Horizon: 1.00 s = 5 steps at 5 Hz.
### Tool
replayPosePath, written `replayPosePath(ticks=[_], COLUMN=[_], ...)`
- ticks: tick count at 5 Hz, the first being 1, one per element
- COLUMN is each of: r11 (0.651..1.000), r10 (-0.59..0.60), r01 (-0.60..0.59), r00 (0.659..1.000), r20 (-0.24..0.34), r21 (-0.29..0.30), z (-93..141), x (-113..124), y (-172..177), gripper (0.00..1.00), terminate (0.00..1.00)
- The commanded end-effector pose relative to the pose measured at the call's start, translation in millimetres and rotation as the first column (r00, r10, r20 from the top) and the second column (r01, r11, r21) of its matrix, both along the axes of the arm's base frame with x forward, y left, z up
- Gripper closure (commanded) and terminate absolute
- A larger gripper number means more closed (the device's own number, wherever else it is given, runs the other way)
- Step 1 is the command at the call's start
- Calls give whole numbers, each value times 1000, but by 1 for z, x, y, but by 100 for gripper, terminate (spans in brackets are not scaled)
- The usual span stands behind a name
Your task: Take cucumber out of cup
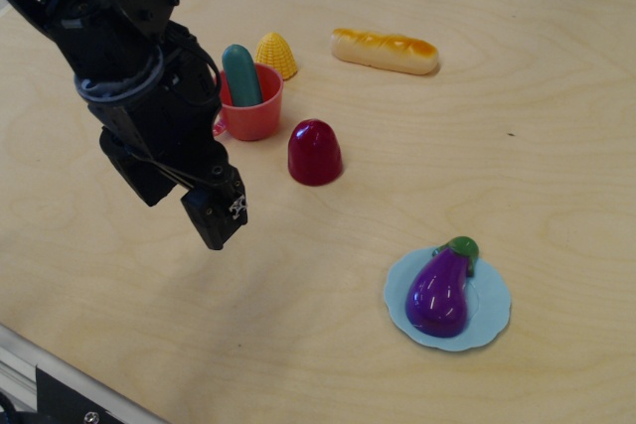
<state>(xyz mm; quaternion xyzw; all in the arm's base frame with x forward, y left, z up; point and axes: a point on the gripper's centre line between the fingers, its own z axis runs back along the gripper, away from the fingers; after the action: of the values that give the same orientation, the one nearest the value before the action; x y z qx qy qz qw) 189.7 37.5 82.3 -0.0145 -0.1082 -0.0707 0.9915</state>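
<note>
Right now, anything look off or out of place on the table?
One oddity: the cucumber stands on end in the cup, its top well above the rim. Nothing looks spilled or damaged. The eggplant lies on the blue plate.

A black, jointed robot arm (119, 57) enters from the upper left corner of the frame and slants down toward the lower centre-left. Its black gripper (217, 215) points downward and to the right, hanging free with nothing in its grasp. Whether its jaws are parted or closed cannot be made out.
</note>
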Motion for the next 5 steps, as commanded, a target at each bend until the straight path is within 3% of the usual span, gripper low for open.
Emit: replayPosePath(ticks=[1, 3, 4, 5], r11=[1000, 977, 944, 926], r10=[0, 209, 327, 379], r01=[0, -211, -329, -375], r00=[1000, 974, 941, 917], r20=[0, 92, 86, 123], r21=[0, 7, 7, -49], z=[0, 15, 22, 21], x=[0, 39, 61, 94], y=[0, 32, 37, 46], gripper=[0, 0, 0, 0], terminate=[0, 0, 0, 0])
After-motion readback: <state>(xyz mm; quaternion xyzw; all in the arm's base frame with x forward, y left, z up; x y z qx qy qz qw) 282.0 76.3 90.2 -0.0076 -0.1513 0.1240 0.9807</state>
